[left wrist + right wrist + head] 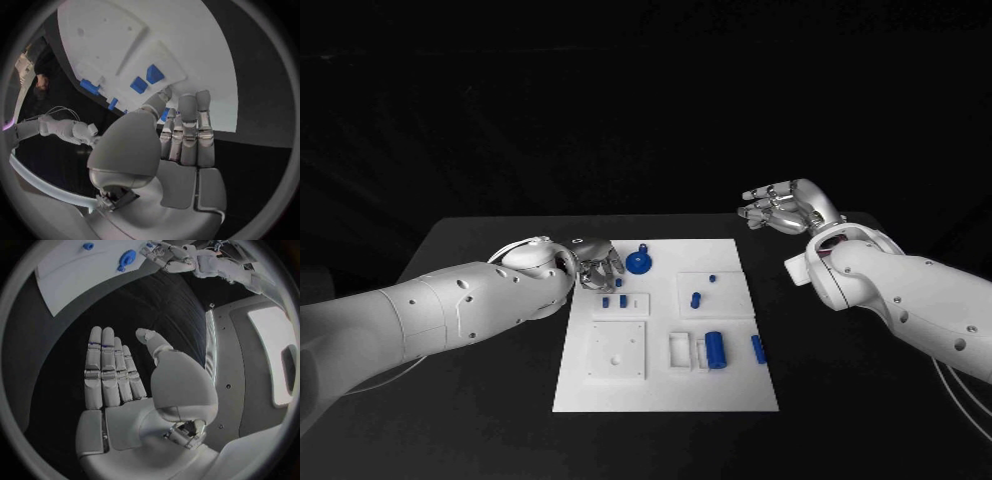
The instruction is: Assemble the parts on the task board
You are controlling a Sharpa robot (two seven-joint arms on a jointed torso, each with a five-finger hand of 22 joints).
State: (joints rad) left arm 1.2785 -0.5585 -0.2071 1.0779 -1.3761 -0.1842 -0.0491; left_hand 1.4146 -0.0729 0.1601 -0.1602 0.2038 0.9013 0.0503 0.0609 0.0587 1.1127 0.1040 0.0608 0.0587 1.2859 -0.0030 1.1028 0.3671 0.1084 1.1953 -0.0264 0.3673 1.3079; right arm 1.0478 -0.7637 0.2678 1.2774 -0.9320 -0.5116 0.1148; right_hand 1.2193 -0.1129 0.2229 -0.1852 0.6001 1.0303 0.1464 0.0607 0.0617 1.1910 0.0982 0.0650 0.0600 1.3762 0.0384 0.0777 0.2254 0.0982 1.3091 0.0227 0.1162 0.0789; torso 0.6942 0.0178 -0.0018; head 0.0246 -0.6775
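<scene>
The white task board (668, 385) lies mid-table with several blue parts on it. A round blue part (639, 263) with a stem sits near the middle of its far edge. Two small blue blocks (617, 299) and a blue cylinder (715, 350) lie closer to me. My left hand (599, 268) is at the board's far left edge, beside a small blue piece (619, 283). In the left wrist view its fingers (195, 125) are straight and together, and a sliver of blue (164, 115) shows between thumb and fingers; whether it is held is unclear. My right hand (783, 210) is off the far right corner, empty, fingers (106, 365) together.
More small blue pieces (698, 298) and a thin blue bar (757, 348) lie on the board's right half. Raised white square fixtures (617, 350) take up its near left. Black table (848, 400) surrounds the board on all sides.
</scene>
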